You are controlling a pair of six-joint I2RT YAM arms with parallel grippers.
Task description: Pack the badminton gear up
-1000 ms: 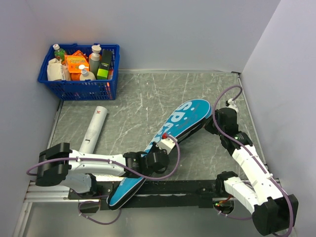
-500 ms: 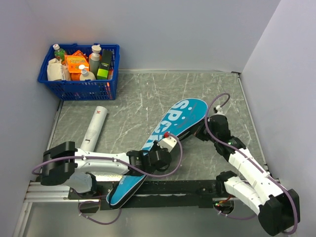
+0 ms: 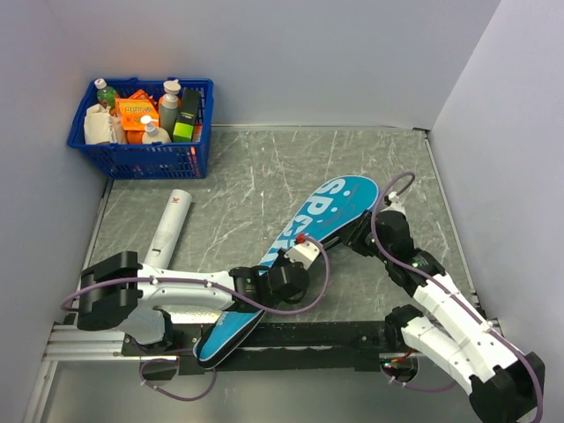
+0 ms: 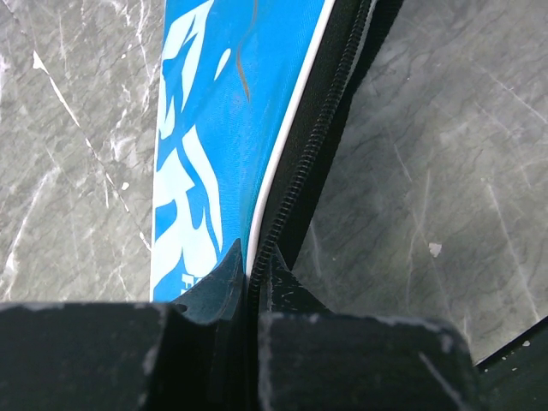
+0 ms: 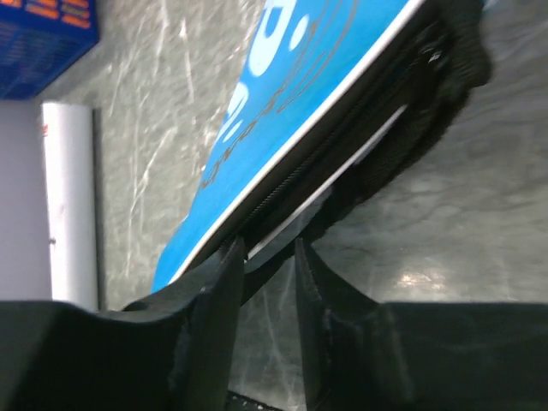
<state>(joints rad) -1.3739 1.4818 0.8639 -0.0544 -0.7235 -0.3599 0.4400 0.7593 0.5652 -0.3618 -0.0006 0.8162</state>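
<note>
Grey marbled table (image 3: 264,167) is carrying everything. The teal "SPORT" racket cover (image 3: 330,210) is lying diagonally across it, with the wide head end pointing far-right and the narrow handle end hanging over the near edge between the two arm bases. The blue basket (image 3: 141,159) is sitting in the far-left corner, holding bottles and boxes, well apart from the cover. The white tube (image 3: 167,229) is lying flat on the left side of the table, between the basket and the left arm, not touching the cover. The left gripper (image 4: 250,265) is sitting at the cover's mid-length on its right-hand edge, fingers pressed together and pinching the black zip (image 4: 312,145) seam where it is meeting the white piping. The right gripper (image 5: 265,253) is reaching in low at the head end of the same edge, jaws standing parted and straddling the zip line without clamping it. A thin white strip is showing in the black gap there (can't tell what it is).
</note>
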